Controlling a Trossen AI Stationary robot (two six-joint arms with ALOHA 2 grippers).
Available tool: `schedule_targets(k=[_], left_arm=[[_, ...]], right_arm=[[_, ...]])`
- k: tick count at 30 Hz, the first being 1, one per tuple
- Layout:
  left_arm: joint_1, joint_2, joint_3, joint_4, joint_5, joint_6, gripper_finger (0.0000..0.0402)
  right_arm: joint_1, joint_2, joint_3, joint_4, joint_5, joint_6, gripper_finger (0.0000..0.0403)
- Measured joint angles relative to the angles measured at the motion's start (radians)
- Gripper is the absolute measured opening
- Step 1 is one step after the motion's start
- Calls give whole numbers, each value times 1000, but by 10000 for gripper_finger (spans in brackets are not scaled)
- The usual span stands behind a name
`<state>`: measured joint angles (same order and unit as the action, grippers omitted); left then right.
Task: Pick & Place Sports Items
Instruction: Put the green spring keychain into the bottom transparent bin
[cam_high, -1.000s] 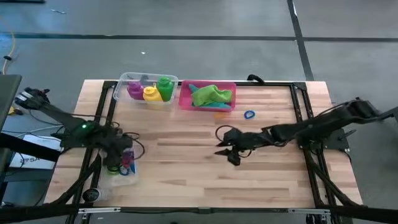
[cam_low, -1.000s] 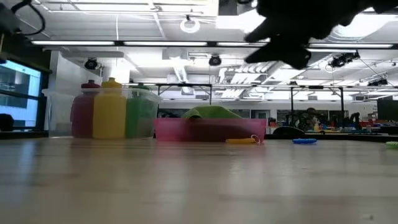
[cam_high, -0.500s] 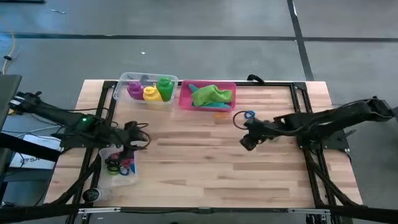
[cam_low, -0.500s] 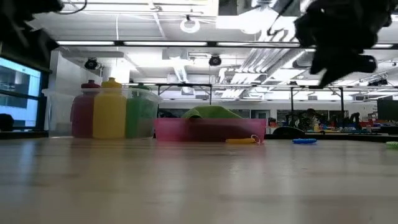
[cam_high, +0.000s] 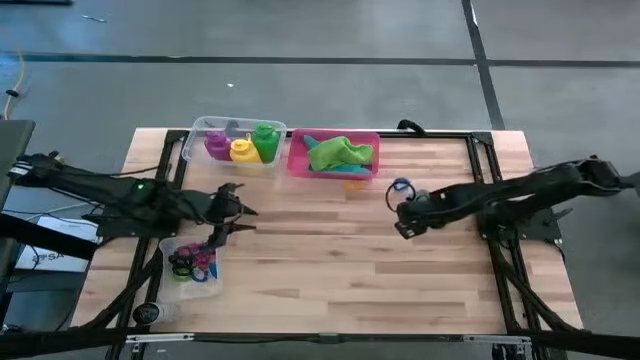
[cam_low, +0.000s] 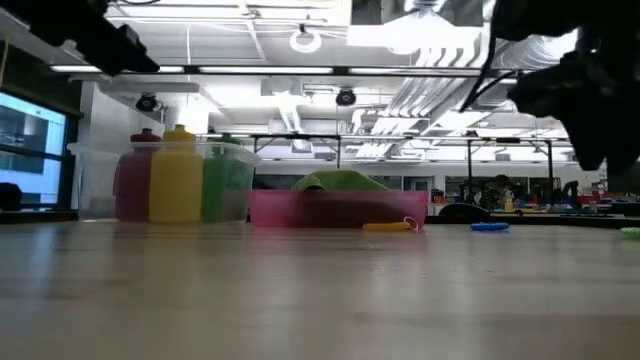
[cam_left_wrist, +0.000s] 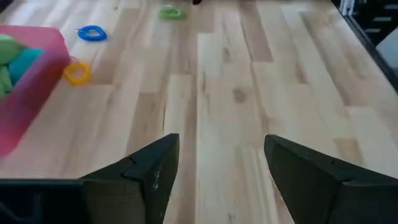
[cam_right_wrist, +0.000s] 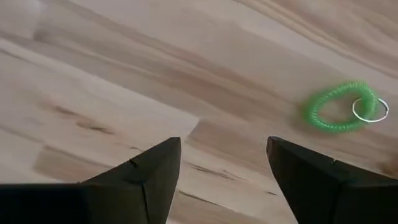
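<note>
My left gripper (cam_high: 240, 218) hovers open over bare wood, just right of the clear tub of coloured rings (cam_high: 190, 265); nothing is between its fingers (cam_left_wrist: 221, 140). My right gripper (cam_high: 403, 218) points down, open and empty (cam_right_wrist: 224, 142), above the table near a green coiled ring (cam_right_wrist: 341, 107) that lies flat on the wood. A blue ring (cam_high: 402, 185) lies just beyond it. A yellow ring (cam_left_wrist: 77, 73) rests beside the pink tray (cam_high: 296, 160), which holds a green cloth (cam_high: 340, 152). Purple, yellow and green bottles (cam_high: 240, 145) stand in a clear tub.
The bottle tub (cam_high: 195, 130) and the pink tray sit side by side along the far edge. The ring tub stands near the front left corner. Bare wood stretches across the middle and front of the table (cam_high: 330, 270). Black frame rails (cam_high: 505, 270) cross both ends.
My left gripper has risen from over the ring tub and swung toward the table's middle, tipping up from pointing down. My right gripper has drawn back toward the right and far side, near the blue ring, and turned to point down. No object has moved.
</note>
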<state>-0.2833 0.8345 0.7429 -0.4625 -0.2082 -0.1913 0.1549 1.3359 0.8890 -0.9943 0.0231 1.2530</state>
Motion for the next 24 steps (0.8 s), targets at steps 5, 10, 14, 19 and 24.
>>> schedule_targets(k=[5, 10, 14, 19, 24], left_arm=[[-2, 31, 0, 0, 0, 8, 193], [-3, 74, 0, -12, 20, -22, 193], [-3, 109, 0, -31, 44, -33, 193], [-3, 144, 0, -58, 55, -49, 193], [-3, 157, 0, -64, 56, -49, 193]], right_arm=[[-1, 76, 0, 5, 0, 8, 189], [-29, 141, 0, 3, -29, -17, 189], [-58, 156, -4, -1, -31, -49, 189], [-109, 141, -57, -5, -32, -79, 189], [-163, 102, -143, -3, -31, -80, 189]])
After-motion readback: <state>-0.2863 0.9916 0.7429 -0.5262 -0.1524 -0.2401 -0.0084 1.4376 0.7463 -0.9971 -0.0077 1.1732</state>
